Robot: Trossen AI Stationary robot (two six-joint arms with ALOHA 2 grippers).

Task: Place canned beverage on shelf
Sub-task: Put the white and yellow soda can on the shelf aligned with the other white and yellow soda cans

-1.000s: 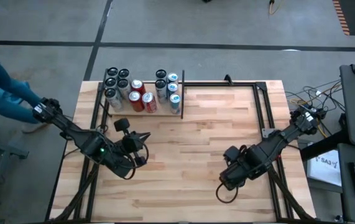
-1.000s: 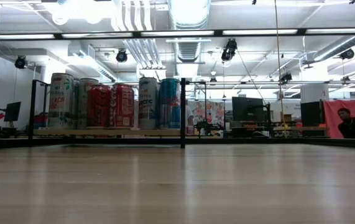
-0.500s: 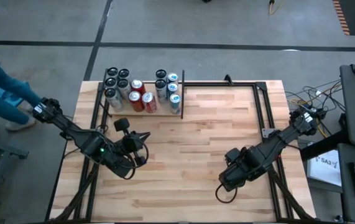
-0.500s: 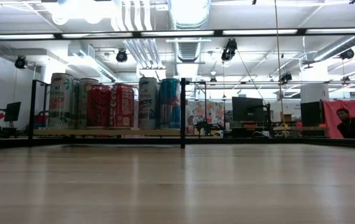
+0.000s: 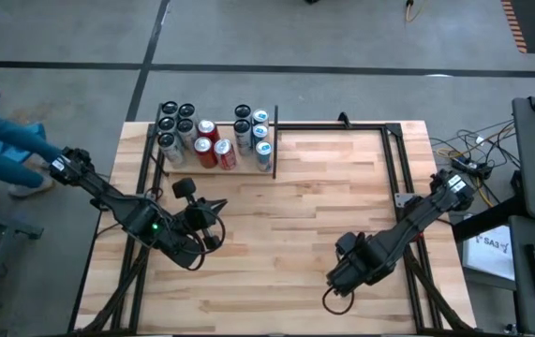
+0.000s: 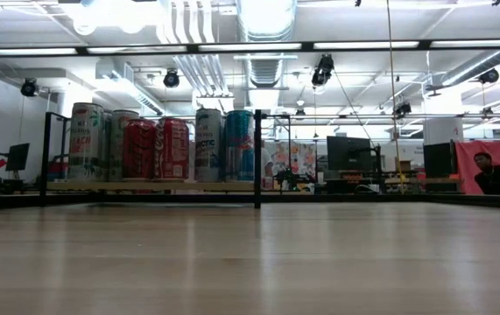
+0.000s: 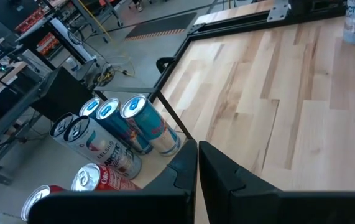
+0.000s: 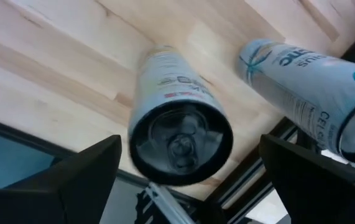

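Note:
Several cans [image 5: 213,139] stand upright on the shelf [image 5: 248,164], a pale panel at the table's far left; they also show in the low view [image 6: 158,144]. My right gripper [image 5: 340,273] points down near the table's near right, open. In its wrist view its fingers [image 8: 84,180] stand on either side of an upright pale can [image 8: 178,124] without touching it. A second pale blue can [image 8: 308,68] stands beside that one. My left gripper [image 7: 197,167] hovers shut in front of the shelf. The right arm hides both near cans in the high view.
A bare black metal frame [image 5: 393,150] runs along the table's far and right sides. A person's sleeve [image 5: 0,140] shows beyond the table's left edge. Bare wood [image 5: 295,206] lies between the two arms.
My right gripper has shifted a little toward the table's near edge and sunk lower. The person at the left has moved along the table's left side.

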